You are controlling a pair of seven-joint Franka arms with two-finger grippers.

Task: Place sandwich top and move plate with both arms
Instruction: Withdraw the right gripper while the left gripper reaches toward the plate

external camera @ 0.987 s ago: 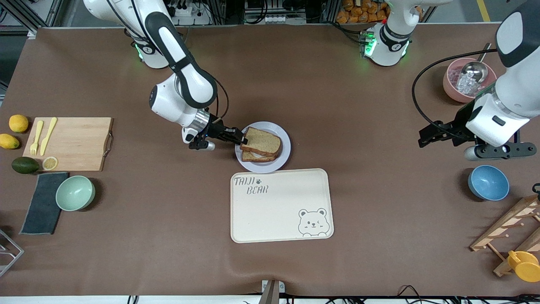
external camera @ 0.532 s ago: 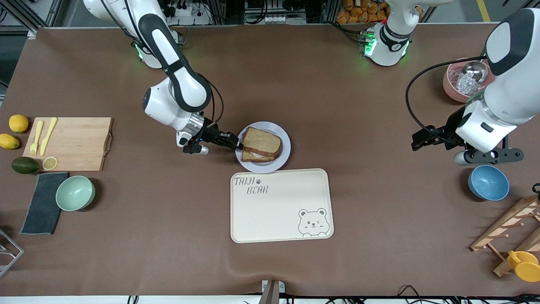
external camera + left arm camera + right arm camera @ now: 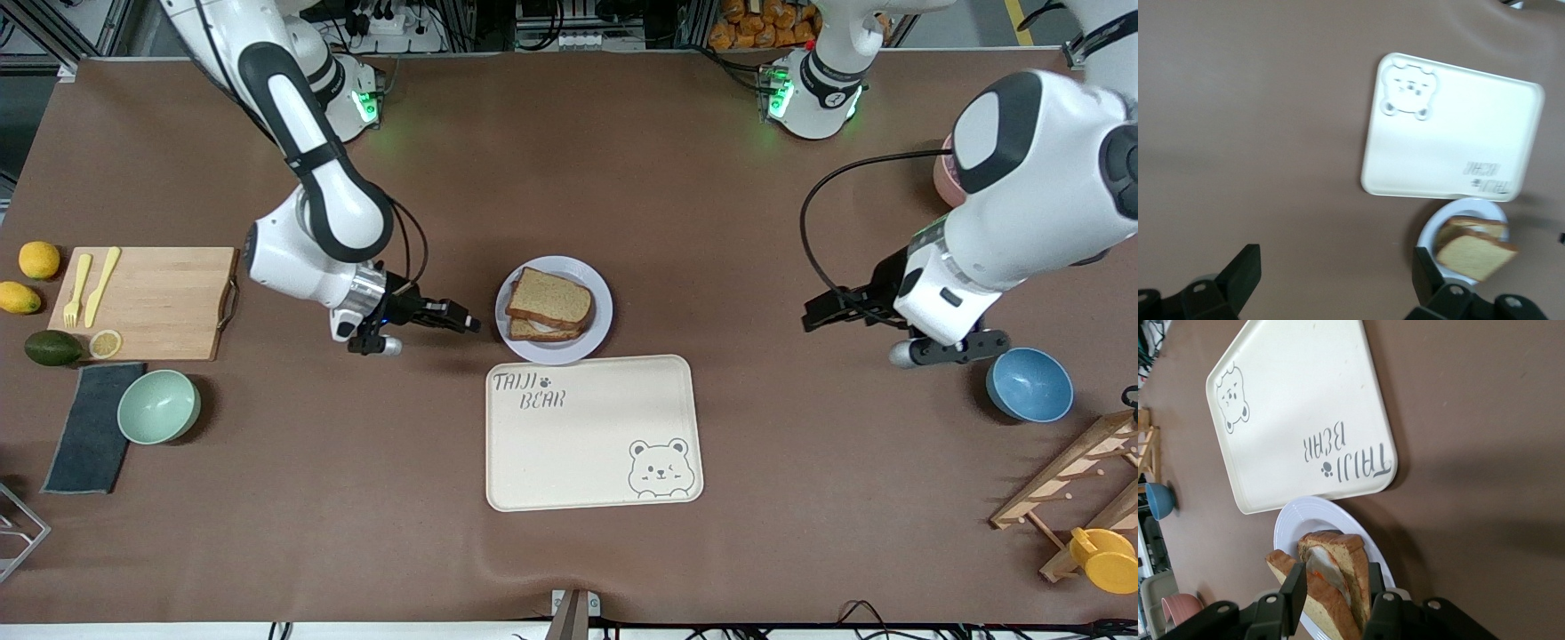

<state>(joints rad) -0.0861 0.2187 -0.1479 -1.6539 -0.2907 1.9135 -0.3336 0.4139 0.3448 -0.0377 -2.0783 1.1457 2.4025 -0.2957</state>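
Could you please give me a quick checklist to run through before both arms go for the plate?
1. Sandwich top lies on the egg slice: ok, though set slightly askew.
2. Sandwich sits within the plate: ok.
3. Right gripper has let go of the bread: ok, it is beside the plate toward the right arm's end, fingers apart and empty.
4. Left gripper is ready: ok, it is open and empty, but not yet at the plate, well off toward the left arm's end.
5. Tray is free to take the plate: ok, nothing lies on it.
6. Plate rim free on both sides for gripping: ok.
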